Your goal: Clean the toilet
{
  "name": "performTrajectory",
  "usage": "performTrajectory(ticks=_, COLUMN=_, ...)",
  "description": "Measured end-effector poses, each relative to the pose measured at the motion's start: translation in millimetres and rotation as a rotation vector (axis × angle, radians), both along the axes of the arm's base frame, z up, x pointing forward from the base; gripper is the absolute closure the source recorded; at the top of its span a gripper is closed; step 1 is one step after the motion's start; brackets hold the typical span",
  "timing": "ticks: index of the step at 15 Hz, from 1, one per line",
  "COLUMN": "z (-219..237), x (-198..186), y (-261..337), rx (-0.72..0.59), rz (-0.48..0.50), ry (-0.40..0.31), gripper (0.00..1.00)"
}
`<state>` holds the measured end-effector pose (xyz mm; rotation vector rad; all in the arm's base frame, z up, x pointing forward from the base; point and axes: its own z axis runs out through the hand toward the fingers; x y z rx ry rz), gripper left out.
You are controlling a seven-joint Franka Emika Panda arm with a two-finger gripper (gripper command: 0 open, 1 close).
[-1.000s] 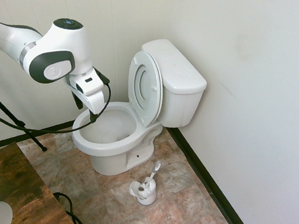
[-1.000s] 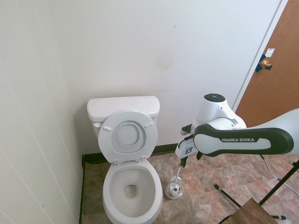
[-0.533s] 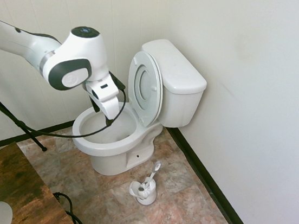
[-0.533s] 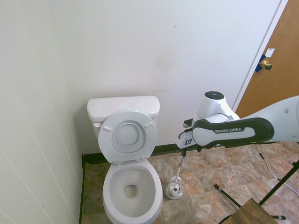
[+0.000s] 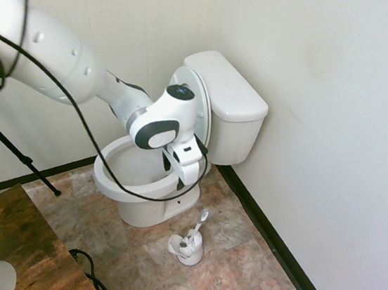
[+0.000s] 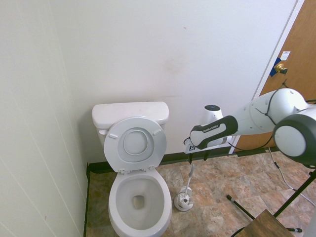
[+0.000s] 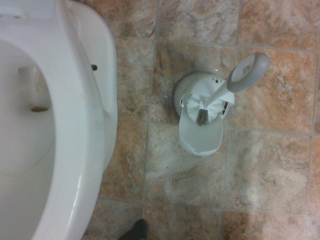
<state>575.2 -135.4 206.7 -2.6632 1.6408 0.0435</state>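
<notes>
The white toilet (image 5: 229, 98) stands against the wall with seat and lid raised and its oval bowl (image 6: 138, 197) uncovered. My gripper (image 5: 174, 173) hangs open and holds nothing. It is beside the bowl's outer rim and above the floor. In the second exterior view the gripper (image 6: 197, 157) is over the toilet brush (image 6: 189, 177), just above its handle. The wrist view looks straight down on the bowl rim (image 7: 75, 125) and on the brush (image 7: 245, 74) standing in its small white holder (image 7: 200, 127).
The brush holder (image 5: 188, 249) sits on the tiled floor (image 5: 249, 272) close to the toilet's base. A wooden tabletop (image 5: 19, 244) is at the near corner. A brown door (image 6: 296, 74) is on the far side. Walls close in on two sides.
The arm has swung from the wall side of the bowl across it to the brush side, and the gripper is lower than before. The toilet and the brush have not moved.
</notes>
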Motion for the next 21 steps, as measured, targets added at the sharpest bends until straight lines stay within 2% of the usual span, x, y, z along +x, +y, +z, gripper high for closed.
performTrajectory(ticks=5, z=-88, x=38, y=-42, rx=0.044, rz=-0.046, ry=0.016, gripper=0.0)
performTrajectory(ticks=9, z=-141, x=61, y=-63, rx=0.039, rz=-0.082, ry=0.012, gripper=0.0)
performTrajectory(ticks=13, z=-191, x=70, y=-80, rx=0.051, rz=-0.105, ry=0.037, gripper=0.0)
performTrajectory(ticks=18, z=-212, x=88, y=-83, rx=0.077, rz=-0.098, ry=0.058, gripper=0.0)
performTrajectory(ticks=19, z=-214, x=89, y=-84, rx=0.08, rz=-0.102, ry=0.056, gripper=1.0)
performTrajectory(ticks=21, z=-218, x=86, y=-89, rx=0.088, rz=-0.113, ry=0.055, gripper=1.0)
